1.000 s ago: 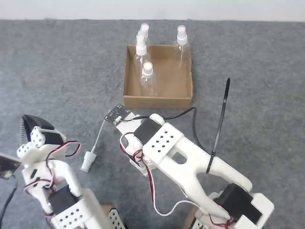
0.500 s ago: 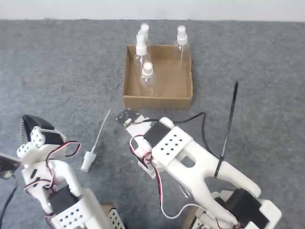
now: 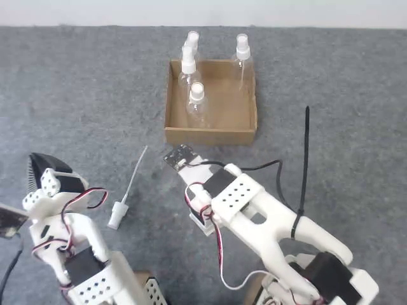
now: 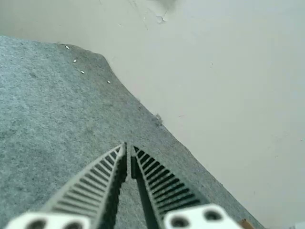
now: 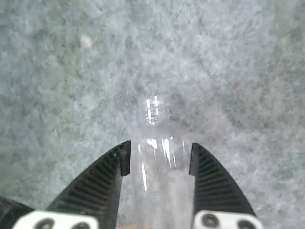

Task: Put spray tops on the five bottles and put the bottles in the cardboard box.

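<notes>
A clear bottle (image 5: 155, 157) with no top sits between the fingers of my right gripper (image 5: 159, 149), which is shut on its body just above the grey carpet; the bare neck points away from the wrist. In the high view my right arm (image 3: 232, 190) hangs over the middle of the carpet, in front of the cardboard box (image 3: 211, 135). A loose spray top (image 3: 118, 213) with its long tube lies on the carpet to the left of that arm. My left gripper (image 4: 127, 155) is shut and empty, aimed at the carpet's edge and the wall.
Several capped bottles stand at the box: one in its middle (image 3: 197, 101), one at its back left (image 3: 188, 65), one behind it (image 3: 192, 40), one at the back right corner (image 3: 242, 52). My left arm (image 3: 60, 210) sits at the near left.
My right arm has shifted a little to the right with the bottle, uncovering the end of the spray top's tube. The spray top, box and left arm have not moved.
</notes>
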`<action>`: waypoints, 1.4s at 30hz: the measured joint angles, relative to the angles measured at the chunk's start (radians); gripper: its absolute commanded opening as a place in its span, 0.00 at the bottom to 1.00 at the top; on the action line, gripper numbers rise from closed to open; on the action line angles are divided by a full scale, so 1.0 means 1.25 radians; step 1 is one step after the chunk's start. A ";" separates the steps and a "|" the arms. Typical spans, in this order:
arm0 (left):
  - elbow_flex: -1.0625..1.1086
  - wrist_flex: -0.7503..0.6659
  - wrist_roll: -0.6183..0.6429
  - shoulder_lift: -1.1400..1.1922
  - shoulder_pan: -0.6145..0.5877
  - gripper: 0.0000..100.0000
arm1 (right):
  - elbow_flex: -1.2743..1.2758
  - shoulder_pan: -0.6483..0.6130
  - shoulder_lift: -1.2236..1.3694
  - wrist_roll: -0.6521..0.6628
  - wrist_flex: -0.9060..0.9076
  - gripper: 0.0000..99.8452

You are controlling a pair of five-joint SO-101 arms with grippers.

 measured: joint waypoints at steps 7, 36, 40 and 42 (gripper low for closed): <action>0.000 0.000 0.000 0.000 0.000 0.01 | -0.015 0.005 0.064 0.014 -0.014 0.14; 0.000 0.000 0.000 0.000 -0.001 0.01 | 0.010 -0.017 0.069 0.055 0.097 0.26; 0.000 0.000 0.000 0.000 0.000 0.01 | 0.010 -0.020 0.069 0.055 0.098 0.21; 0.000 0.000 0.000 0.000 0.000 0.01 | 0.010 -0.020 0.069 0.055 0.106 0.18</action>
